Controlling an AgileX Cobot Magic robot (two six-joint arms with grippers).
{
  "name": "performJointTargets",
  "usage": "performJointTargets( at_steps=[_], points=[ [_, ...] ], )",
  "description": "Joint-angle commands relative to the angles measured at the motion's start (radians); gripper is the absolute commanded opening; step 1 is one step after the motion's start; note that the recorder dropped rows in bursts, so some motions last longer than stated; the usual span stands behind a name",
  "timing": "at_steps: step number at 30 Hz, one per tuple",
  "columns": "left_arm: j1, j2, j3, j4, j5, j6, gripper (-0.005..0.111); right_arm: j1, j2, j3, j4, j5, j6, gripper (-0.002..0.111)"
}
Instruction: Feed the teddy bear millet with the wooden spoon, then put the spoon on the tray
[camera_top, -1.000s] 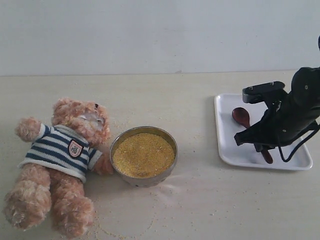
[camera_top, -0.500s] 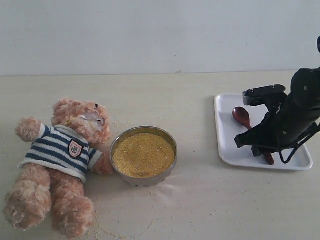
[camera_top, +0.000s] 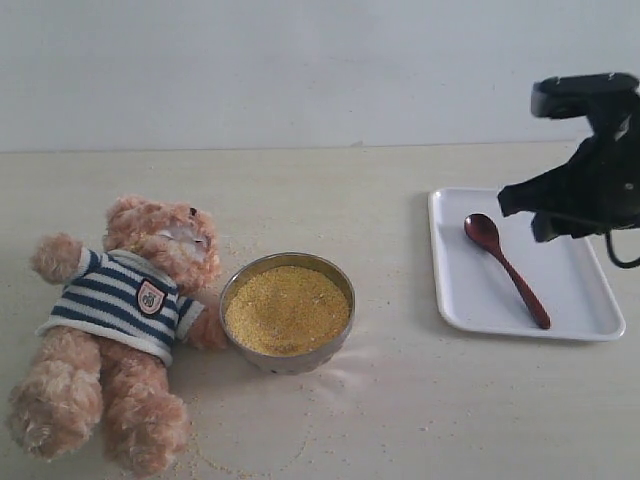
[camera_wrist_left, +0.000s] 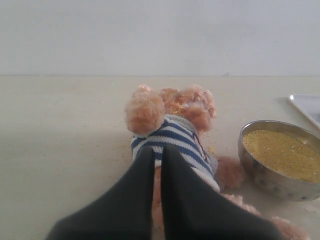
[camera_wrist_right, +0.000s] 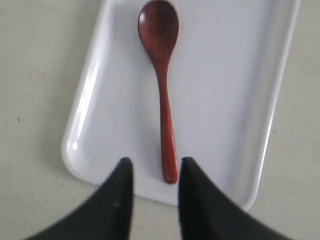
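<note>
The teddy bear (camera_top: 120, 320) is seen lying face up at the left of the pale table (camera_top: 400, 200), its arm just beside a round metal bowl (camera_top: 290, 362) heaped with millet (camera_top: 287, 310); stray grains are scattered around both. In the left wrist view, the left gripper (camera_wrist_left: 156, 149) is shown short of the bear, pointing toward it, with its fingers pressed together and nothing between them. At the right, the wooden spoon (camera_top: 505, 265) is laid diagonally inside the white tray (camera_top: 580, 290), untouched. The right gripper (camera_wrist_right: 156, 161) is held above the tray near the handle's end, its jaws spread apart and empty.
</note>
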Motion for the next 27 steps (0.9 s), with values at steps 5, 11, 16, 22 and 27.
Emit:
performJointTargets(
  at_steps=[5, 11, 16, 22, 27],
  points=[
    [0.004, -0.003, 0.004, -0.01, -0.002, 0.0, 0.005, -0.004, -0.524, 0.515, -0.05, -0.664, 0.215, 0.001],
    [0.004, -0.003, 0.004, -0.01, -0.002, 0.0, 0.005, -0.004, -0.978, 0.781, -0.05, -0.848, 0.173, 0.001],
    [0.004, -0.003, 0.004, -0.01, -0.002, 0.0, 0.005, -0.004, -1.3, 0.819, -0.056, -0.791, 0.136, 0.001],
    [0.004, -0.003, 0.004, -0.01, -0.002, 0.0, 0.005, -0.004, -1.519, 0.819, -0.056, -0.467, 0.134, 0.001],
    [0.004, -0.003, 0.004, -0.01, -0.002, 0.0, 0.005, -0.004, -1.533, 0.819, -0.146, -0.275, 0.134, 0.001]
  ],
)
